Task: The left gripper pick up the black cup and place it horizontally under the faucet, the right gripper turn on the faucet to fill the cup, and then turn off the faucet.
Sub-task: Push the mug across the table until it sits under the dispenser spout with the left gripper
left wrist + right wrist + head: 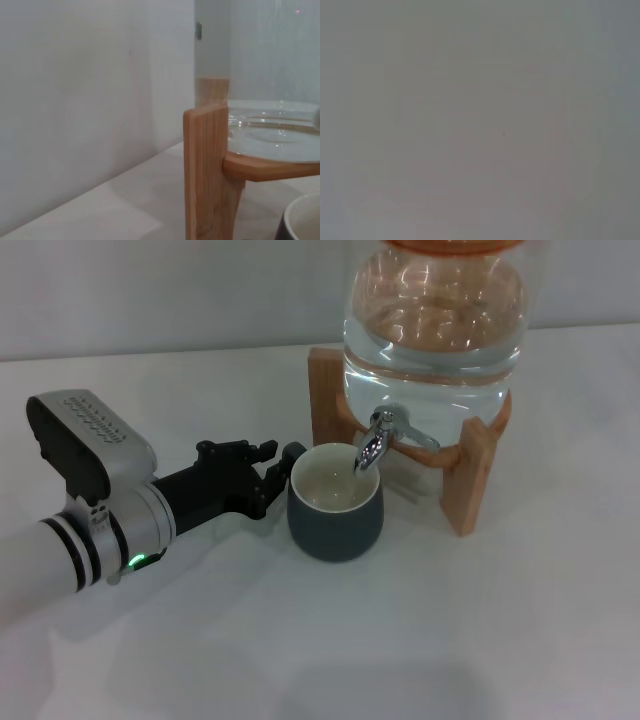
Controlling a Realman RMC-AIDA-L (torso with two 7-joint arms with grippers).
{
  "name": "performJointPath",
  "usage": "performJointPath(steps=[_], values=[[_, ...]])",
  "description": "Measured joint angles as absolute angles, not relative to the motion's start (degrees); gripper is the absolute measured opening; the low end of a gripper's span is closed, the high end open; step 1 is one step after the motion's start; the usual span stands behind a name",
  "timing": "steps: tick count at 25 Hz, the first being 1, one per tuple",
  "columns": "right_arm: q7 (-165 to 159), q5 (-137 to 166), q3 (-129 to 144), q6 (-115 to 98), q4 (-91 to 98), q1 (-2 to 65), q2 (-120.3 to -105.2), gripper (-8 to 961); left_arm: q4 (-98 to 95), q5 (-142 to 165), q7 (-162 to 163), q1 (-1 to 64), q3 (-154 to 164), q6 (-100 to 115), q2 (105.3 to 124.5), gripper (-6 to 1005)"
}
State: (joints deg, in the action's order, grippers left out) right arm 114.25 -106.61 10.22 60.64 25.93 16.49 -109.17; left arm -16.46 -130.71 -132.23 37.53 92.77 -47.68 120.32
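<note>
Big water jar, cup under the tap, left gripper at the cup's side.

The white surface (480,640) holds a big glass jar (435,330) part full of clear water, sitting in a wooden stand (475,480). The black cup (335,505) stands upright just in front of the stand, its cream inside looking dry and bare. The shiny faucet (378,440) pokes out over the cup's rim. The left gripper (275,472) lies low beside the cup, right at its side; whether it holds the cup cannot be told. The right gripper is not seen in any view.
</note>
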Motion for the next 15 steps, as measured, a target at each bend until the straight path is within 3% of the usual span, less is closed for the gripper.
performJointPath(steps=[15], values=[[114.25,-106.61,10.19,60.63,25.93,16.53,-109.41,844,-16.38,-130.67,-131.88,37.42,94.39,-45.96,120.33,258]])
